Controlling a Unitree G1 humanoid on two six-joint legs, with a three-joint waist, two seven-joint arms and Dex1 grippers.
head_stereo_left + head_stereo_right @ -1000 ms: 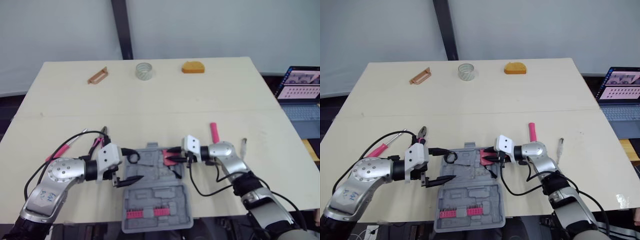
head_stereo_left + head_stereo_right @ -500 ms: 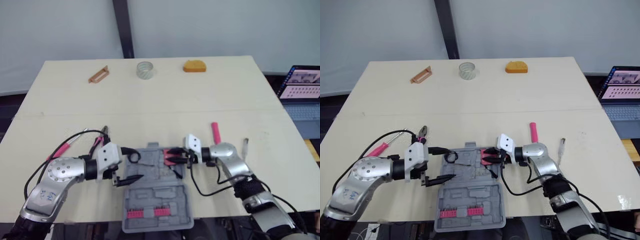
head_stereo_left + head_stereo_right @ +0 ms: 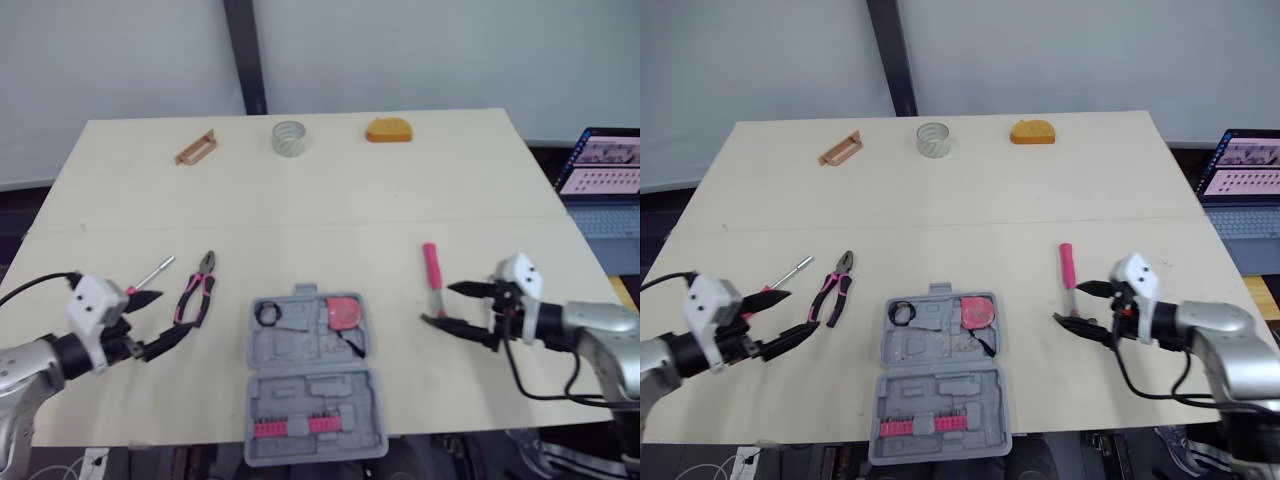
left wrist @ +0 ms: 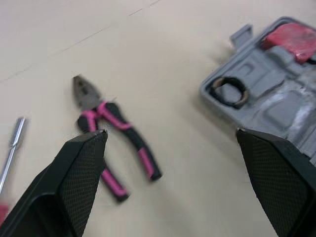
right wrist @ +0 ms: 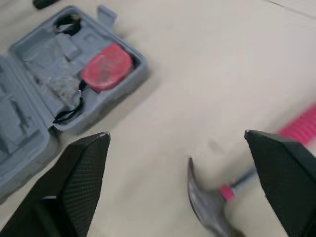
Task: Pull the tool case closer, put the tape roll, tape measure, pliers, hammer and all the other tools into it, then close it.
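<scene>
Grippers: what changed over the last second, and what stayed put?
Both pulled away from the tool case: the left gripper swung out left to beside the pliers, the right gripper out right to the hammer. Both are open. The case stayed open and in place, with the red tape measure inside.

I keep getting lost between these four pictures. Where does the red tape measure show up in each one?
Left eye view: the red tape measure lies in the far right corner of the open grey case.
Right eye view: the tape measure lies in that same corner.
Left wrist view: it fills a corner pocket, across the case from the black ring.
Right wrist view: it is in that corner pocket.
Shared landmark: the grey case.
</scene>
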